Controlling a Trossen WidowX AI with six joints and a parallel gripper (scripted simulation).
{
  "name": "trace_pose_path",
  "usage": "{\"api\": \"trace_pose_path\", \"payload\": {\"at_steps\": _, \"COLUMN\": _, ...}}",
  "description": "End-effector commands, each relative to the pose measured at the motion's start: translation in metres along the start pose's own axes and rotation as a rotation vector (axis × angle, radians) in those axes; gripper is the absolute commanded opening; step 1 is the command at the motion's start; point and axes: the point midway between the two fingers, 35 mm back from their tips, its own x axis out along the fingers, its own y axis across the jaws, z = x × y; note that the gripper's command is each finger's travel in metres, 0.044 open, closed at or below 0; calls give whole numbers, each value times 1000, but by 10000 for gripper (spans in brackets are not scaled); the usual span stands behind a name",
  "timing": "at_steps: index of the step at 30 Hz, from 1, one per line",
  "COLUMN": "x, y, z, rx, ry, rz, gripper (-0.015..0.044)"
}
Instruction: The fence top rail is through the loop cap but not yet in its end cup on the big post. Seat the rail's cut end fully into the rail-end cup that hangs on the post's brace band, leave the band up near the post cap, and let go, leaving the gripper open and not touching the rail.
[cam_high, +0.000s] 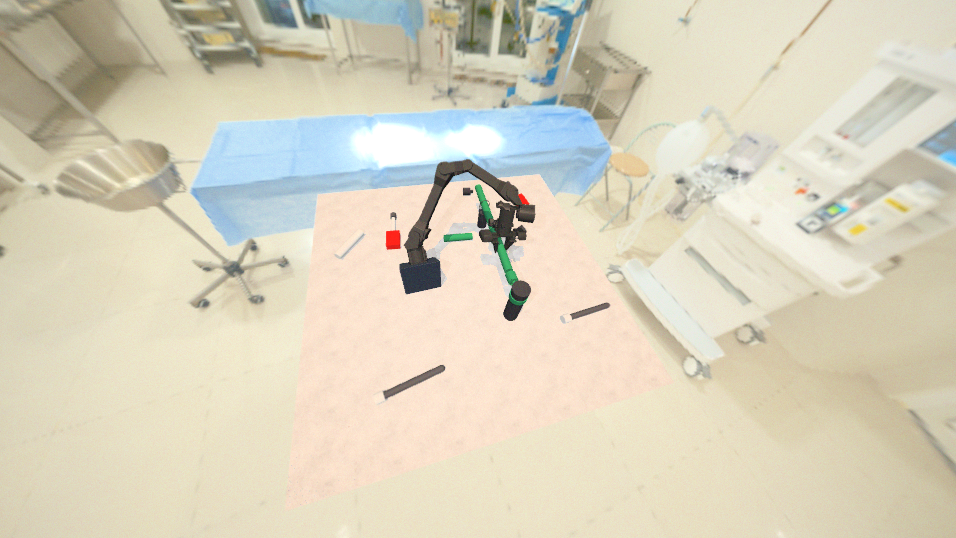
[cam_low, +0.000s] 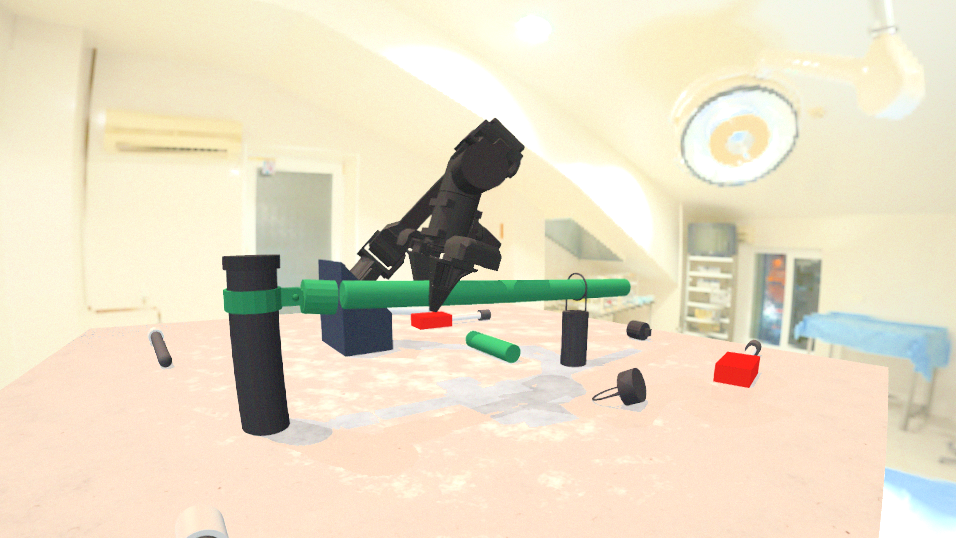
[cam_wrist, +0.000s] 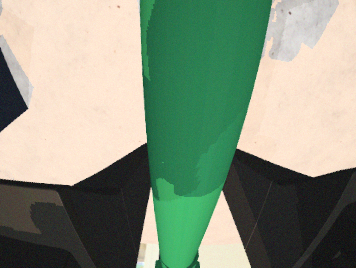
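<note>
The green top rail (cam_high: 508, 264) (cam_low: 381, 294) (cam_wrist: 200, 85) runs nearly level. My gripper (cam_high: 500, 242) (cam_low: 430, 287) (cam_wrist: 182, 149) is shut on it, from above, part way along. The rail's far part passes through the wire loop (cam_low: 576, 273) above the small black post (cam_low: 574, 339). Its cut end is at the mouth of the green rail-end cup (cam_low: 319, 297), with a thin gap between them in the exterior view; the cup's inside is hidden. The cup hangs on the brace band (cam_high: 518, 302) (cam_low: 250, 301), high on the big black post (cam_high: 512, 312) (cam_low: 259, 374), just below its cap.
A short green tube (cam_high: 457, 237) (cam_low: 492, 346) lies below the rail. A dark loop piece (cam_low: 631, 386) and a small dark cap (cam_high: 467, 191) (cam_low: 638, 329) lie near the small post. Red blocks (cam_high: 393, 239) (cam_low: 736, 369) lie farther out. Dark rods (cam_high: 412, 382) (cam_high: 589, 311) lie around the big post.
</note>
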Motion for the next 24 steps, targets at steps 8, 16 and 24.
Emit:
{"api": "trace_pose_path", "payload": {"at_steps": 8, "x": -7, "y": -3, "z": 2, "rx": 2, "ry": 2, "rz": -13, "gripper": 0}}
{"api": "trace_pose_path", "payload": {"at_steps": 16, "x": -4, "y": -2, "z": -5, "rx": 1, "ry": 2, "rz": -8, "gripper": 0}}
{"api": "trace_pose_path", "payload": {"at_steps": 24, "x": 1, "y": 0, "z": -16, "rx": 0, "ry": 2, "rz": -1, "gripper": 0}}
